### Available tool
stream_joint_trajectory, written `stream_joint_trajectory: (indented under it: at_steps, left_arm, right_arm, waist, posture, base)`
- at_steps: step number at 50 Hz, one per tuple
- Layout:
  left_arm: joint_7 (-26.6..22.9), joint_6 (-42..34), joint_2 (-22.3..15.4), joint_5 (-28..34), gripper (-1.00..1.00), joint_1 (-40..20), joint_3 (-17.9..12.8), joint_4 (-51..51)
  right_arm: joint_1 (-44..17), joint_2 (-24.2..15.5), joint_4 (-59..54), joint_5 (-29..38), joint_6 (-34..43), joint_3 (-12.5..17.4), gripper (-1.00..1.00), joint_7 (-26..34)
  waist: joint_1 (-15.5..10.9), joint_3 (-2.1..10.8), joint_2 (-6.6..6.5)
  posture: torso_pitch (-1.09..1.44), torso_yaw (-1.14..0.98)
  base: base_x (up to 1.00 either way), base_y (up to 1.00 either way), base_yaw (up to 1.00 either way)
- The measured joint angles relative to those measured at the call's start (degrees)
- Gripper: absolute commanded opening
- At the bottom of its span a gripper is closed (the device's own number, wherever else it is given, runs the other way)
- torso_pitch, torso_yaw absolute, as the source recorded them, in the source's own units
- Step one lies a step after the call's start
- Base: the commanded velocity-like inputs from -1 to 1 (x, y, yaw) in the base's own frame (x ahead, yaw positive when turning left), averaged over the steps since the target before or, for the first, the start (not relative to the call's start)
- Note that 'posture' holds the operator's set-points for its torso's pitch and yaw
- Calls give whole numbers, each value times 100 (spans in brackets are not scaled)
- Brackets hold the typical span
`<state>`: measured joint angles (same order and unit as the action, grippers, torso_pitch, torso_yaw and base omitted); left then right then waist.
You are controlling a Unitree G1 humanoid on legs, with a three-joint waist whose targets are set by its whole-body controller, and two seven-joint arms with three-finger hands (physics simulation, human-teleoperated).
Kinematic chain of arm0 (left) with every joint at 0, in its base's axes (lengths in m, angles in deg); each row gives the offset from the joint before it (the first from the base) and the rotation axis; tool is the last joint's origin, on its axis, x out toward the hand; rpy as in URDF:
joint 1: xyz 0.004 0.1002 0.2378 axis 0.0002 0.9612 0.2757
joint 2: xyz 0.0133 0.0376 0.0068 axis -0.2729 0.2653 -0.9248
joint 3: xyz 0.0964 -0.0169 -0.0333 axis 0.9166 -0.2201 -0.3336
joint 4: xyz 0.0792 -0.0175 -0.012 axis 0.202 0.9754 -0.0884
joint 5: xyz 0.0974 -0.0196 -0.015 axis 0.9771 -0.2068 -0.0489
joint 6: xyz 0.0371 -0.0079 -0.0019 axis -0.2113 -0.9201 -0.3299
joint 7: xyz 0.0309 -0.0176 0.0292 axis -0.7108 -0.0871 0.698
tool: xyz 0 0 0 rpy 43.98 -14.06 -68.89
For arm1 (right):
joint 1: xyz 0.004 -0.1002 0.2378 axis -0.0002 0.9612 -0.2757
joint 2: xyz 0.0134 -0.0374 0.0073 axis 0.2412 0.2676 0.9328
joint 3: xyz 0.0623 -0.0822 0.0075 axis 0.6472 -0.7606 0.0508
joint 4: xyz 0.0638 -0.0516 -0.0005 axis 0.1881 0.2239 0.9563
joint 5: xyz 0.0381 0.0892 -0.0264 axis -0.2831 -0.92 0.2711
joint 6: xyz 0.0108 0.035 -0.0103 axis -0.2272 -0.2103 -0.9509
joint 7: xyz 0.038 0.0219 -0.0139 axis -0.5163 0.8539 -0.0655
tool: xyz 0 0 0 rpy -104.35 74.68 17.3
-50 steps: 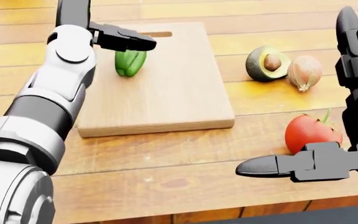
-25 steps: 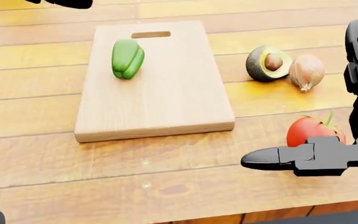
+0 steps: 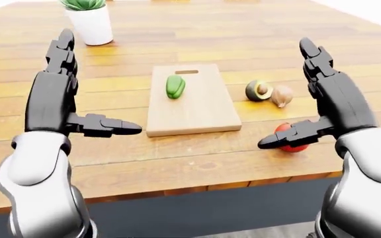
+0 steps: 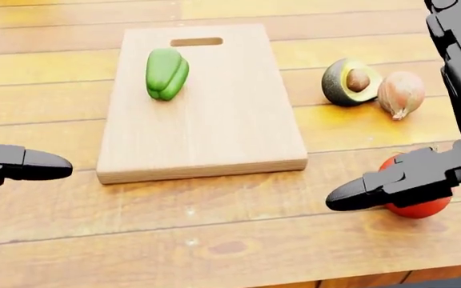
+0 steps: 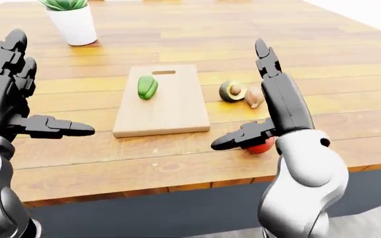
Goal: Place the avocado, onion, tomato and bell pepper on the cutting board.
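A wooden cutting board (image 4: 214,126) lies on the wooden table. A green bell pepper (image 4: 166,73) lies on the board near its handle slot. An avocado half (image 4: 349,82) and a brown onion (image 4: 400,93) lie side by side on the table to the right of the board. A red tomato (image 4: 414,207) lies lower right, partly hidden behind my right thumb. My left hand (image 3: 101,84) is open and empty, held up left of the board. My right hand (image 3: 290,99) is open and empty, raised above the tomato, not touching it.
A white pot with a green plant (image 3: 91,25) stands at the upper left of the table. The table's near edge (image 3: 197,187) runs along the bottom of the eye views, with dark floor below.
My left arm has drawn back from over the board to its left, leaving the pepper lying on the board. My right hand has risen slightly; its thumb now crosses the tomato.
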<state>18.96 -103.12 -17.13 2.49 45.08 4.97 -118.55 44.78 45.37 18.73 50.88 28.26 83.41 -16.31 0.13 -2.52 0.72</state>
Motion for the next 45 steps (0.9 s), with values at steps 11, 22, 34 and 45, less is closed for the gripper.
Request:
stream_joint_trajectory:
  at_steps: [11, 22, 34, 45]
  left_arm:
    - [501, 475, 5, -445, 100, 539, -57, 28]
    - [646, 707, 38, -555, 100, 713, -61, 166]
    - [662, 717, 25, -533, 100, 618, -20, 212]
    - [645, 723, -8, -467, 100, 743, -112, 155]
  right_arm:
    - [108, 486, 70, 1861, -861, 724, 100, 1985]
    - [745, 809, 342, 2146, -1178, 1059, 100, 2257]
    - [1067, 781, 169, 1565, -1340, 1138, 100, 1747]
    - [1296, 791, 32, 1090, -1339, 1117, 90, 1222]
  waist:
    - [-11, 30, -80]
    - [23, 60, -124]
    - [27, 81, -111]
    - [15, 95, -95]
  posture:
    - [0, 0]
    - [0, 0]
    - [0, 0]
    - [0, 0]
  base:
    - [0, 0, 0]
    - [0, 0, 0]
    - [0, 0, 0]
    - [0, 0, 0]
